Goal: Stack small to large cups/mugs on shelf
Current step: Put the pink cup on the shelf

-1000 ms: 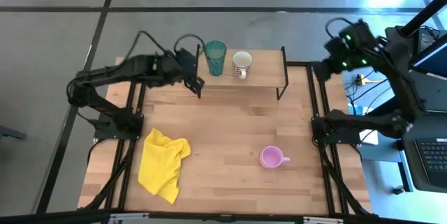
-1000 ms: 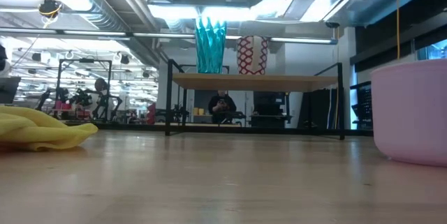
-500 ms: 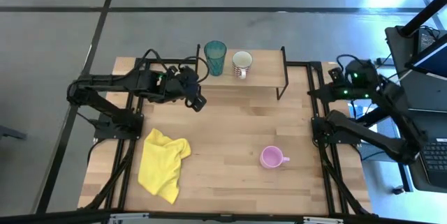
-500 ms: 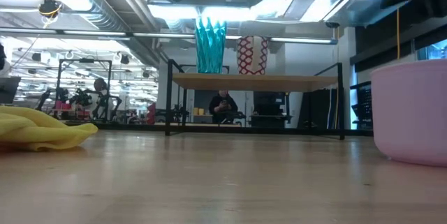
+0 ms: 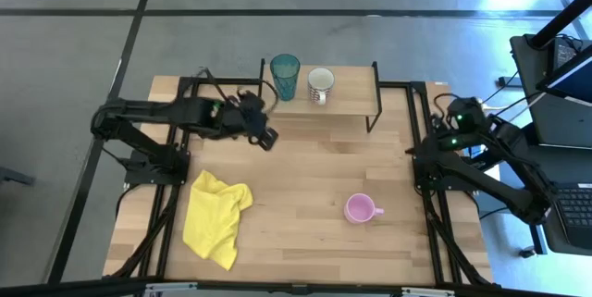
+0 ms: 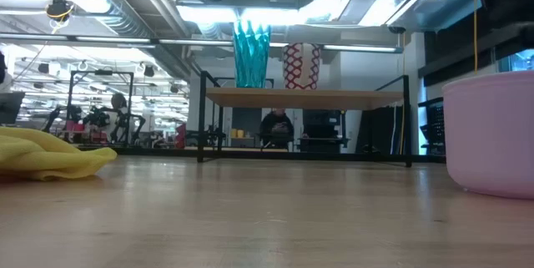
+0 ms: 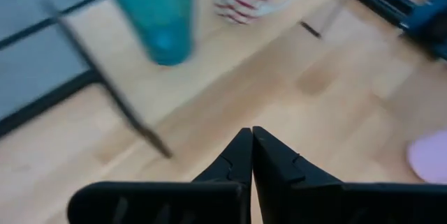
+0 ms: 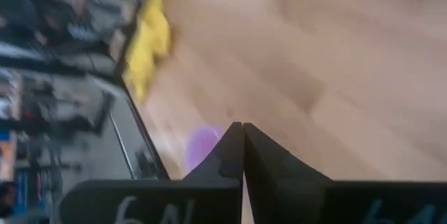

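Observation:
On the shelf (image 5: 351, 105) the teal tumbler (image 5: 285, 77) and the cream-white mug with a red pattern (image 5: 320, 85) stand upright side by side, the tumbler to the left. The pink mug (image 5: 361, 209) stands on the table to the near right, handle pointing right. My left gripper (image 5: 268, 139) hovers shut over the table just in front of the shelf's left end, holding nothing. My right gripper (image 8: 242, 130) is shut and empty, drawn back over the table's right edge and pointing toward the pink mug (image 8: 202, 147).
A crumpled yellow cloth (image 5: 217, 216) lies on the table at the near left. Bare wood lies between the shelf and the pink mug. The shelf's thin black legs (image 6: 201, 118) stand on the table's far part. A person sits in the room behind the shelf.
My left gripper has drawn away from the shelf's left end toward the table's right and near side, sinking a little. My right arm has come down from high over the far right corner and folded back over the right edge, its wrist turning. The cups have kept still.

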You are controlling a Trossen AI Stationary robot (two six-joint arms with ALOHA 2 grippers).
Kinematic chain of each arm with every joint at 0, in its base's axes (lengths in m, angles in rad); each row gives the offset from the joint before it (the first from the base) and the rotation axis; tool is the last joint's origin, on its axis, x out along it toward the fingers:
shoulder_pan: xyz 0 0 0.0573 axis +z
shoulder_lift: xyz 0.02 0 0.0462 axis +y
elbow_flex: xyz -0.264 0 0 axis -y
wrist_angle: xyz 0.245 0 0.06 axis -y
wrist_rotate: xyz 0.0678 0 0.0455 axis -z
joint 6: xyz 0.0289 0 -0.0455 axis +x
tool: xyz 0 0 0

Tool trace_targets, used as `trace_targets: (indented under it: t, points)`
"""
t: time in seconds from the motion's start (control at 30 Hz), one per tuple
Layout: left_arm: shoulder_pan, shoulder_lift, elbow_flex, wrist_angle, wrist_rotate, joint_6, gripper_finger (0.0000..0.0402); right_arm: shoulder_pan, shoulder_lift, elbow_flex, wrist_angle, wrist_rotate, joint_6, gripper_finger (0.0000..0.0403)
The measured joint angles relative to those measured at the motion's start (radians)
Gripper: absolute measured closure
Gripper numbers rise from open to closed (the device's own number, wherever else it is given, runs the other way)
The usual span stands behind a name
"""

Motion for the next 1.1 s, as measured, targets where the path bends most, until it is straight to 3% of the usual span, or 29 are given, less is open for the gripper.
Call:
trace_targets:
  t: [0.2,0.4,0.6,0.7,0.8,0.97,1.03,1.1]
  points:
    - [-0.142,0.102,-0.050,0.232,-0.011,-0.016,0.0400,0.010,-0.003,-0.012,-0.127,-0.073,-0.181,0.0397]
    - [-0.306,0.224,-0.077,0.479,-0.131,0.050,0.0392,0.010,-0.002,-0.011,-0.014,-0.275,-0.320,0.0397]
    - [-0.357,0.307,-0.077,0.651,-0.121,-0.031,0.0395,0.010,-0.003,-0.011,0.164,-0.484,-0.313,0.0397]
    - [-0.368,0.332,-0.077,0.751,-0.098,-0.039,0.0400,0.010,-0.002,-0.011,0.476,-0.622,-0.178,0.0397]
    - [-0.367,0.348,-0.077,0.831,-0.089,-0.054,0.0397,0.010,-0.001,-0.010,1.005,-0.660,0.082,0.0397]
    - [-0.360,0.348,-0.077,0.895,-0.088,-0.053,0.0392,0.010,0.011,-0.008,1.839,-0.510,0.486,0.0397]
    - [-0.358,0.348,-0.077,0.907,-0.089,-0.052,0.0393,0.010,0.011,0.002,2.006,-0.464,0.607,0.0397]
    - [-0.353,0.348,-0.077,0.906,-0.088,-0.051,0.0396,0.010,0.011,0.035,2.050,-0.451,0.697,0.0397]
